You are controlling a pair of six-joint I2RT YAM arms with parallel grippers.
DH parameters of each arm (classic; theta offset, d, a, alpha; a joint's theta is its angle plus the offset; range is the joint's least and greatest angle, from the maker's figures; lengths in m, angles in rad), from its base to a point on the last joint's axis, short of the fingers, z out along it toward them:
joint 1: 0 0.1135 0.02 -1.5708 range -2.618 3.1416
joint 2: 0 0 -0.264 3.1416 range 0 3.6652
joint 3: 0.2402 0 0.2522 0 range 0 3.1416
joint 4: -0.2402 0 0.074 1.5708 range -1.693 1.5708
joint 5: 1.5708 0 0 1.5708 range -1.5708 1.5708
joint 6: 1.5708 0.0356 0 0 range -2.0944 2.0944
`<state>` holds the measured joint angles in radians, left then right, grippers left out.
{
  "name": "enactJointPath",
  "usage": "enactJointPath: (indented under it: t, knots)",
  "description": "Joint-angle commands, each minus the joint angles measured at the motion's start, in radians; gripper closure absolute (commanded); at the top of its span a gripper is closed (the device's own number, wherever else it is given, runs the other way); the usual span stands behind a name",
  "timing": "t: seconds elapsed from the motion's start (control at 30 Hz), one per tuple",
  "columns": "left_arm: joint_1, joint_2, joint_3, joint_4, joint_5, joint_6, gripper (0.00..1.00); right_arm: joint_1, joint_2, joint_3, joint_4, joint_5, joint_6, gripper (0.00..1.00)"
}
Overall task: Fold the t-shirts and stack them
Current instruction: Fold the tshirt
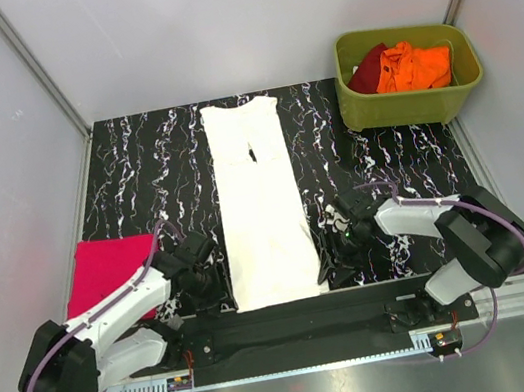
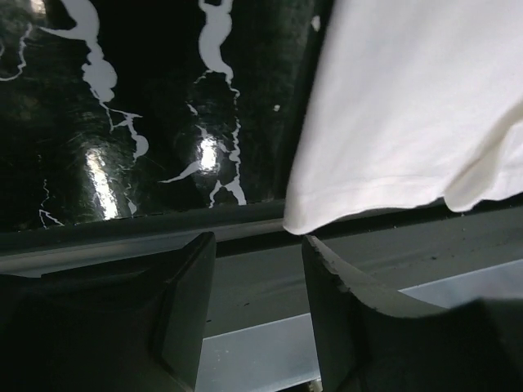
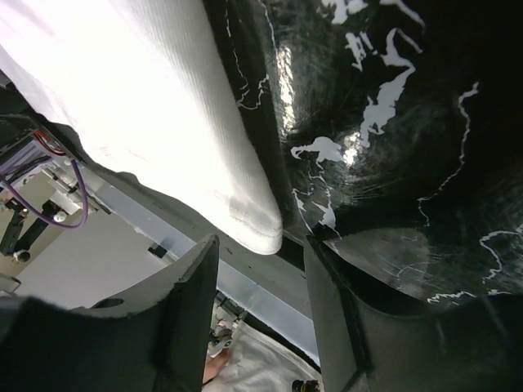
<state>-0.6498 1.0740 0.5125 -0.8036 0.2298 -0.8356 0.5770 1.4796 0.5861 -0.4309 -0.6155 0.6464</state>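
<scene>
A white t-shirt (image 1: 261,201) lies flat on the black marbled table, folded lengthwise into a long strip with a small black print near its top. My left gripper (image 1: 206,267) sits by its near left corner. In the left wrist view this gripper (image 2: 258,242) is open and empty, with the shirt's hem corner (image 2: 392,122) just beyond the right finger. My right gripper (image 1: 336,241) is by the near right corner. It is also open (image 3: 261,249) and empty, the hem corner (image 3: 204,147) just past its fingertips. A folded magenta-pink t-shirt (image 1: 107,269) lies at the left.
An olive-green tub (image 1: 409,107) stands at the back right, holding an orange shirt (image 1: 412,66) and a dark red one (image 1: 366,68). The table's near edge and a metal rail (image 2: 245,343) run just under both grippers. White walls close in the sides.
</scene>
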Motion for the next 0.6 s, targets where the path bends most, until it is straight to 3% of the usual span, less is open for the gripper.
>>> enactJointPath:
  t: [0.0,0.3,0.57]
  knots:
    - [0.021,-0.011,-0.020,0.046,0.011,-0.040,0.47,0.006,0.010,-0.035,0.050,0.028,0.016,0.46]
    - [0.061,0.000,-0.088,0.162,0.066,-0.077,0.48,0.026,0.099,-0.052,0.153,-0.006,0.039,0.52]
    - [0.065,-0.063,-0.080,0.175,0.065,-0.120,0.49,0.026,0.073,-0.052,0.118,0.036,0.024,0.52]
